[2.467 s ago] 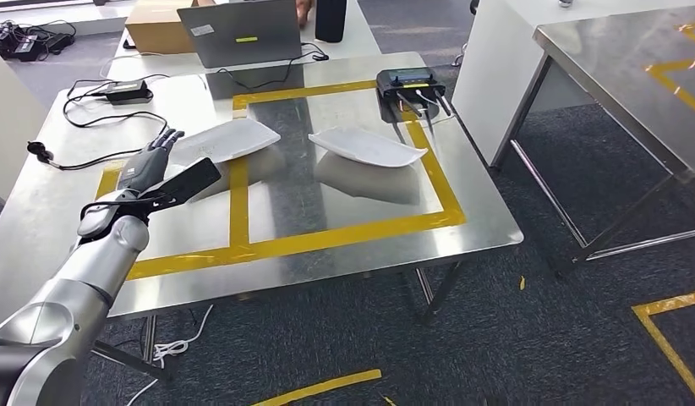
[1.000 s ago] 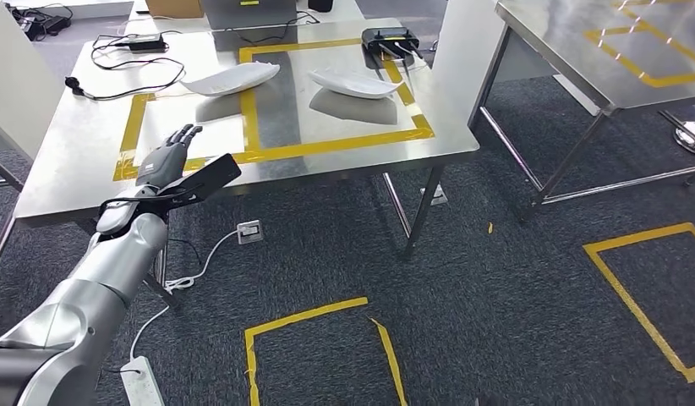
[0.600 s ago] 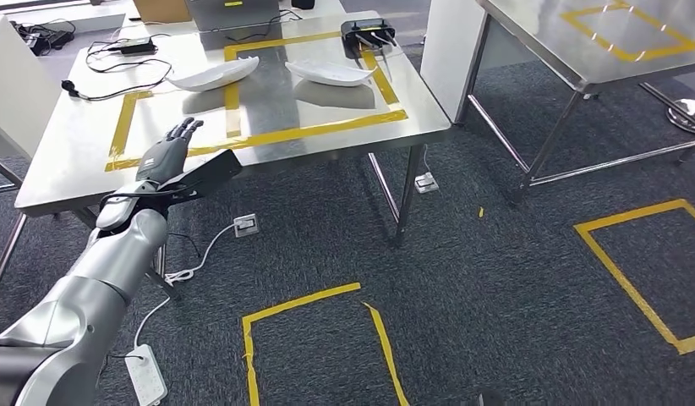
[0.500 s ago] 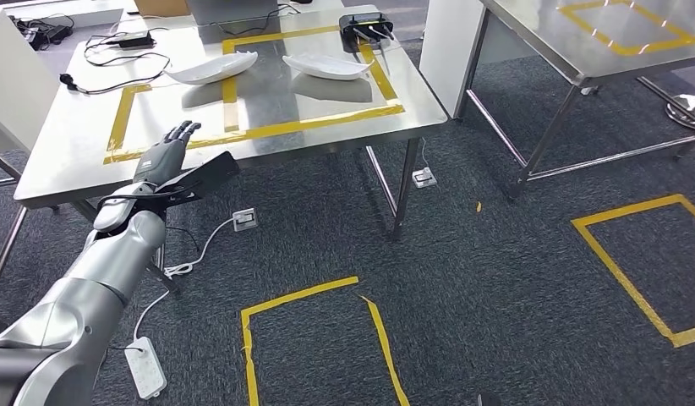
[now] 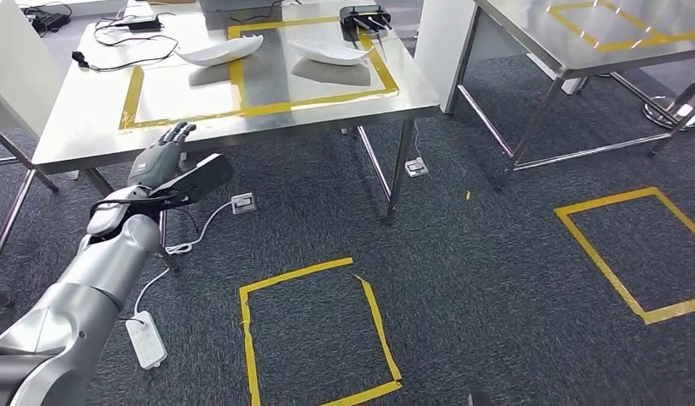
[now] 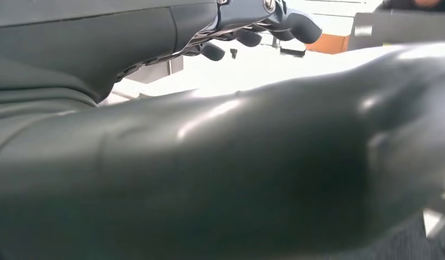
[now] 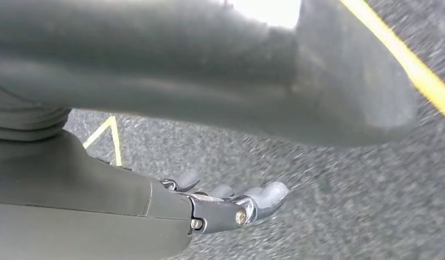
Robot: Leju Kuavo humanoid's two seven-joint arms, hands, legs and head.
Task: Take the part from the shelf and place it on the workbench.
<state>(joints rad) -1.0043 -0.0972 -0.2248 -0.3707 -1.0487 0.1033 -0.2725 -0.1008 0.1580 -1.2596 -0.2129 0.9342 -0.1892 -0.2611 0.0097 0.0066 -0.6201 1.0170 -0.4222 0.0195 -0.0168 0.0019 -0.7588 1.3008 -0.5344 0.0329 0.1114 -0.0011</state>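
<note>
Left hand (image 5: 162, 161), dark grey with a thick thumb, is raised in front of the near edge of the steel workbench with yellow tape rectangles (image 5: 73, 144), over the dark grey carpet floor (image 5: 496, 279). Its fingers (image 5: 179, 131) are stretched out and apart, thumb spread wide to the side, nothing gripped. Left wrist view: same hand (image 6: 253, 27) with fingertips extended and apart, big dark thumb blocking most of the picture, nothing in it.

Two white shallow curved parts lie on the workbench top: left white part (image 5: 219, 49) sits across the middle yellow tape strip, right white part (image 5: 331, 52) sits inside the right tape rectangle. The two are near each other, not touching. A black box-shaped device with cables (image 5: 365, 17) sits at the far right corner, just behind the right white part. Black cables (image 5: 116, 55) lie on the far left of the bench top.

Right hand (image 7: 226, 203) hangs over the carpet, fingers fairly straight and lightly apart, holding nothing.

Second steel table with yellow tape (image 5: 598, 42) stands to the right, well apart from the workbench. Yellow tape squares mark the floor (image 5: 310, 338). White power strip (image 5: 146, 340) lies on the carpet by the left arm.
</note>
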